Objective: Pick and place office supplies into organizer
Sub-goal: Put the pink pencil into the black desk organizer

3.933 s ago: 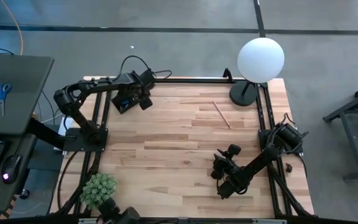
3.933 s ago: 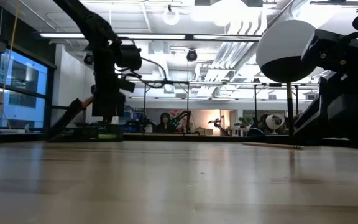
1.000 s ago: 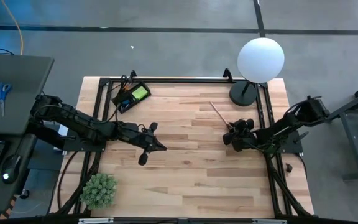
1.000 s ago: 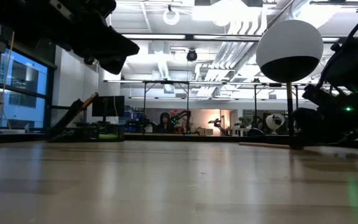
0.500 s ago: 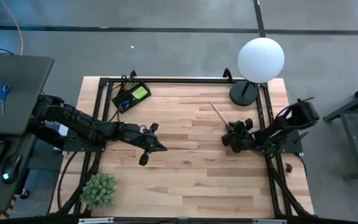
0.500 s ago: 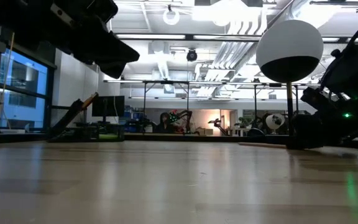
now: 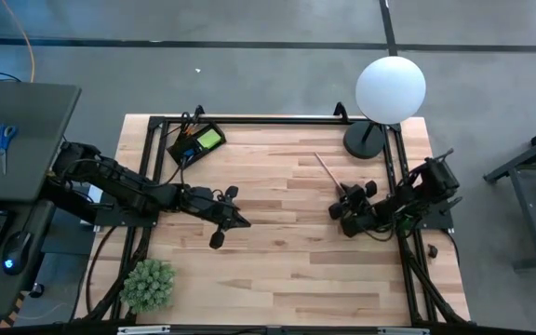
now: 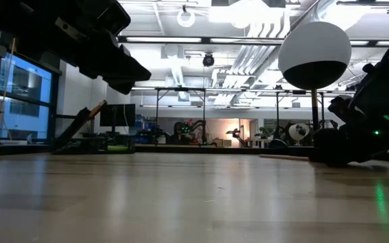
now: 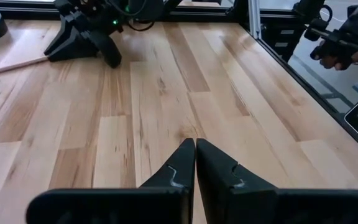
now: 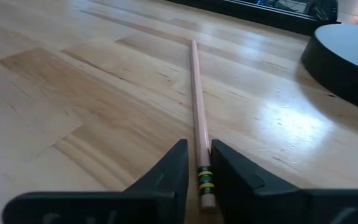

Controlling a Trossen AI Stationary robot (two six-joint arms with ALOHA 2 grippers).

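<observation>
A wooden pencil (image 7: 329, 171) lies flat on the table at the right, slanting toward the far left. My right gripper (image 10: 199, 155) is low on the table at the pencil's near end, narrowly open, with one finger on each side of that end. The black organizer (image 7: 196, 144) sits at the far left corner with a green pad (image 7: 209, 139) in it. My left gripper (image 7: 243, 222) hangs shut above the bare boards left of the middle and touches nothing. My right gripper has its fingers (image 10: 174, 163) close on both sides of the pencil's green-and-yellow banded end (image 10: 204, 179). A thin dark gap shows on one side; I cannot tell whether the other finger touches. The fingers slant down and lie along the pencil, which rests on the table.
A lamp with a white globe (image 7: 391, 88) stands on a round black base (image 7: 366, 140) to the right of the pencil's far end. A green spiky plant (image 7: 147, 284) sits at the near left corner. A black frame (image 7: 398, 177) runs along the table's edges.
My right gripper has sunk onto the table at the pencil's near end, shifting toward the far edge, and its arm has folded in closer to the table.
</observation>
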